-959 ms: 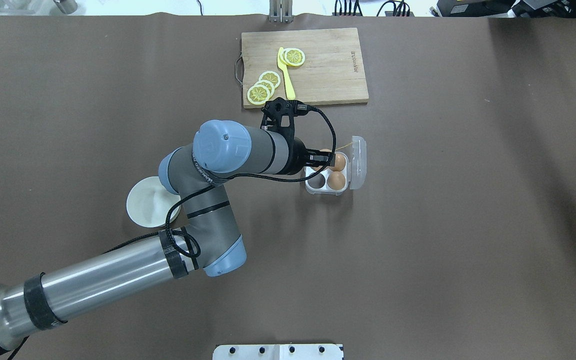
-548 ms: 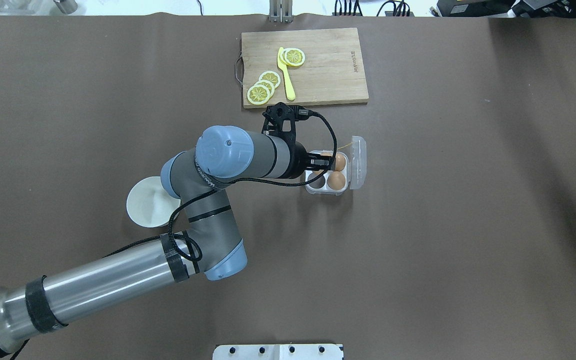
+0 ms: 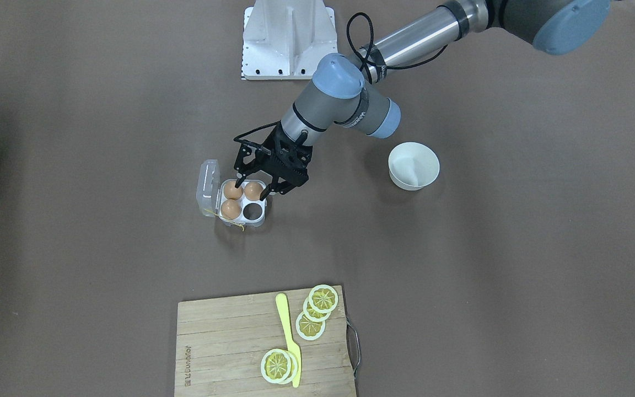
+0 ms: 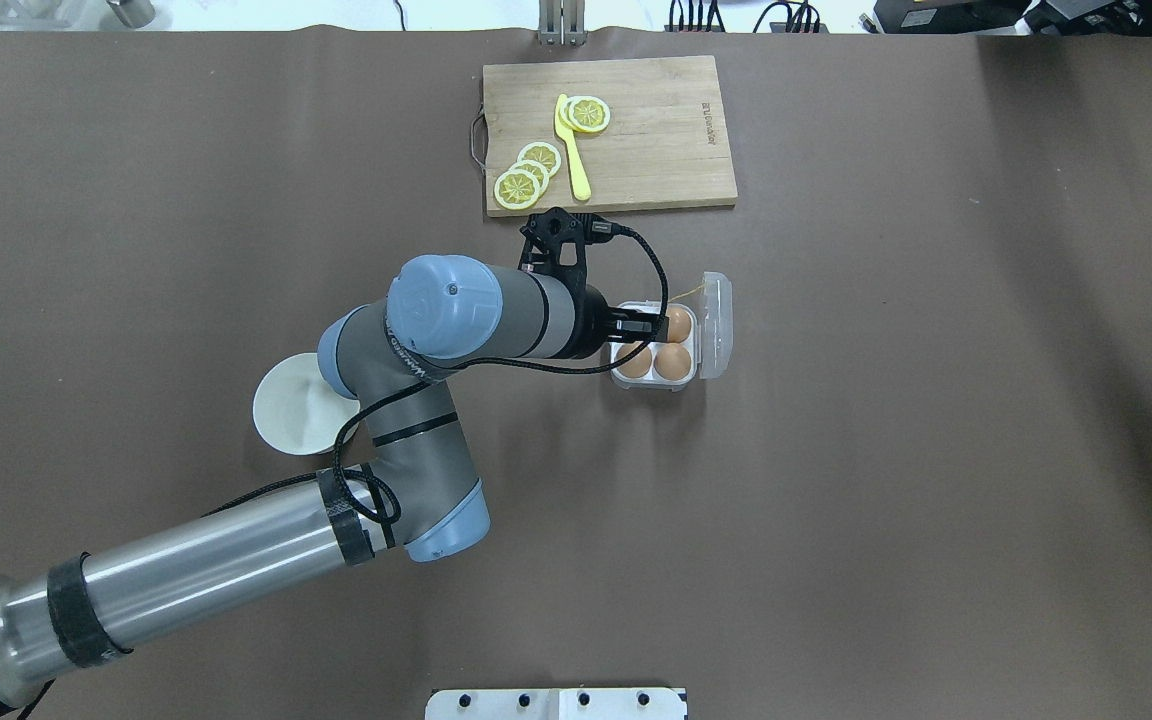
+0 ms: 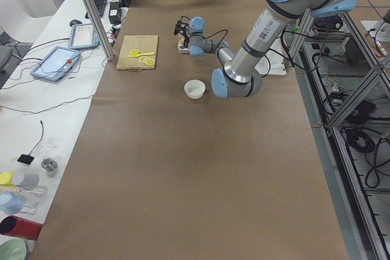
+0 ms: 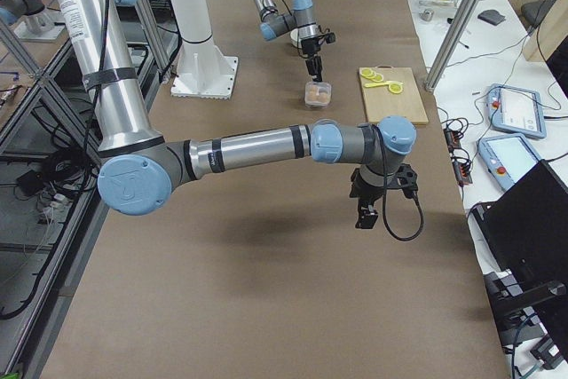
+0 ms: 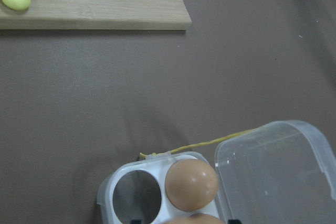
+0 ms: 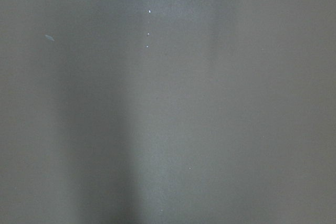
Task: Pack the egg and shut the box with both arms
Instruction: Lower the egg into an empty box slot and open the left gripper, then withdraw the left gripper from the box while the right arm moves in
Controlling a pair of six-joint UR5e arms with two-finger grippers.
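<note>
The clear box [image 3: 242, 221] stands mid-table with its lid [image 3: 209, 187] swung open and a thin yellow string [image 7: 210, 142]. Three brown eggs lie in it. The egg [image 3: 253, 191] lies in the cell nearest the robot on its left side and also shows in the overhead view [image 4: 635, 362]. The far-left cell [image 3: 252, 210] is empty. My left gripper [image 3: 252, 189] is open, low over the box [image 4: 651, 383], with its fingers either side of that egg. My right gripper [image 6: 366, 215] hangs over bare table far from the box; I cannot tell its state.
A white bowl [image 4: 291, 410] sits beside the left arm's elbow. A wooden cutting board [image 4: 656, 150] with lemon slices [image 4: 526, 175] and a yellow knife [image 4: 571, 150] lies beyond the box. A white metal stand [image 3: 287, 38] is at the robot's edge.
The left gripper stayed over the box. The near-left cell was empty before and now has the egg in it.
</note>
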